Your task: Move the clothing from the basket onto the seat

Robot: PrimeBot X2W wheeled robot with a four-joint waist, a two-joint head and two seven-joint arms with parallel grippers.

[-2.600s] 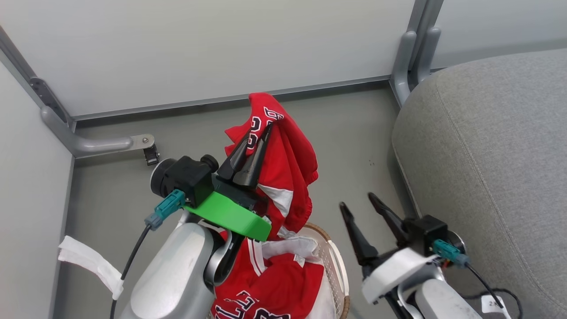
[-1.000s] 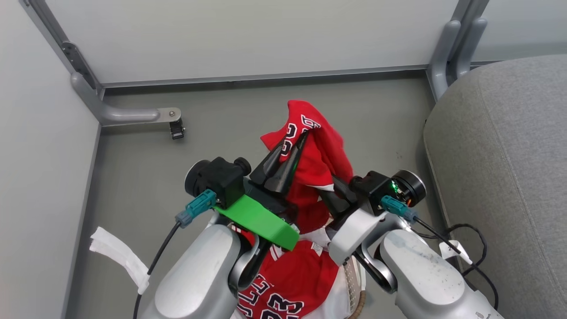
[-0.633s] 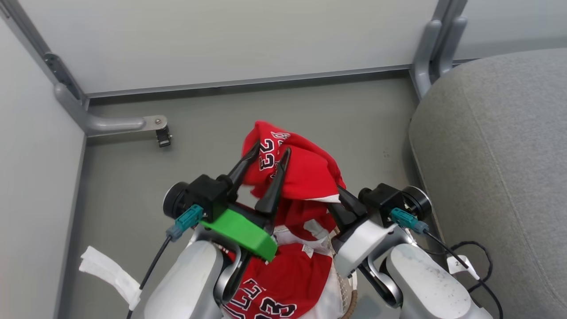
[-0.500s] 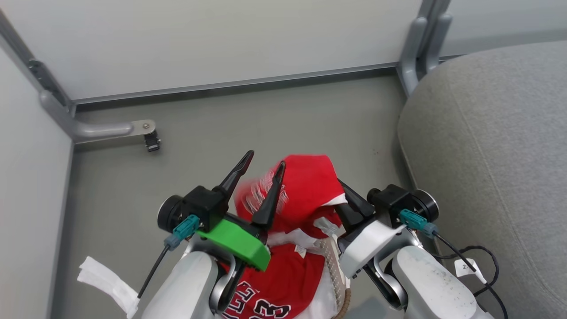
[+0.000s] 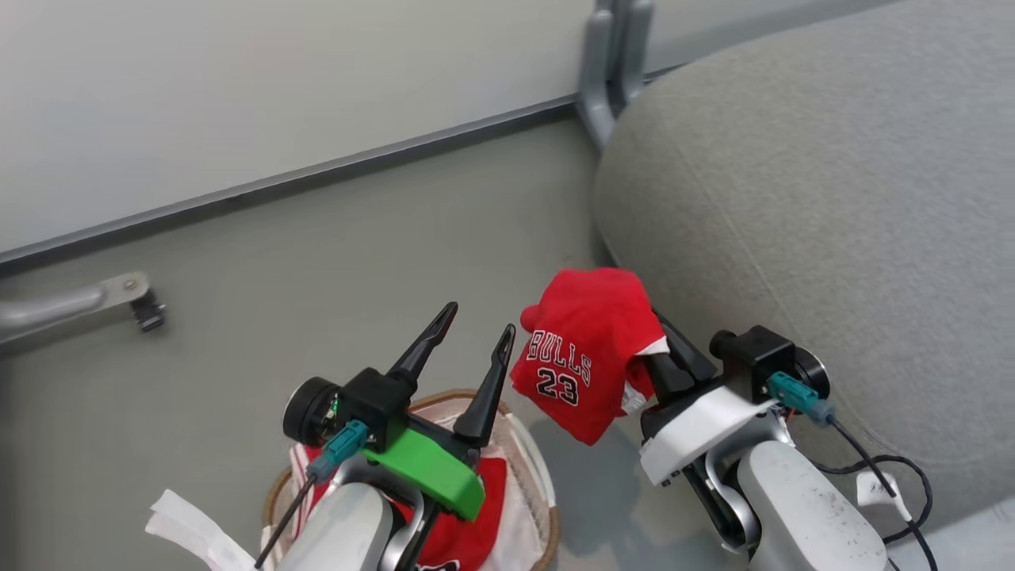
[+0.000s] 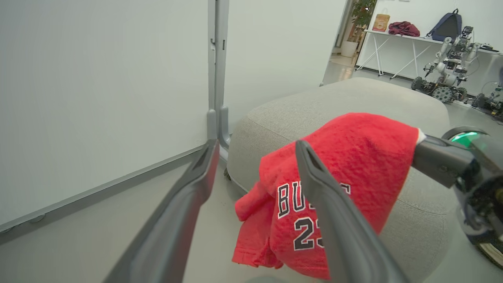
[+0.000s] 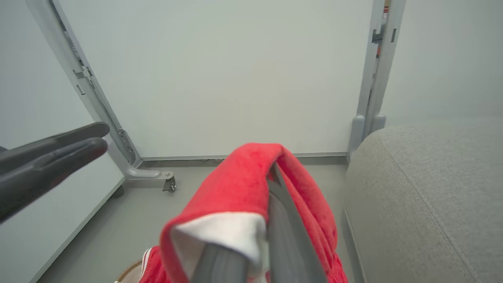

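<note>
Since a second ago: red garment (image 5: 583,349) passed left to right, head swung toward the seat (image 5: 793,182). Seat is just right of the right gripper (image 5: 662,337), the nearer arm. Basket (image 5: 553,527) under the left arm holds the other red garment (image 5: 464,547). Right jaws pinch the hanging garment; left gripper (image 5: 480,317) spread, empty.

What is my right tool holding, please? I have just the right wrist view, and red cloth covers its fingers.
Observer: A red jersey lettered BULLS 23 hangs from the right tool, beside the seat, not on it.
Operator: Thank you. Is the left tool free?
Observer: Yes, the left tool is open and empty, above the basket.
Operator: Is anything in the basket?
Observer: Red cloth lies in it.
</note>
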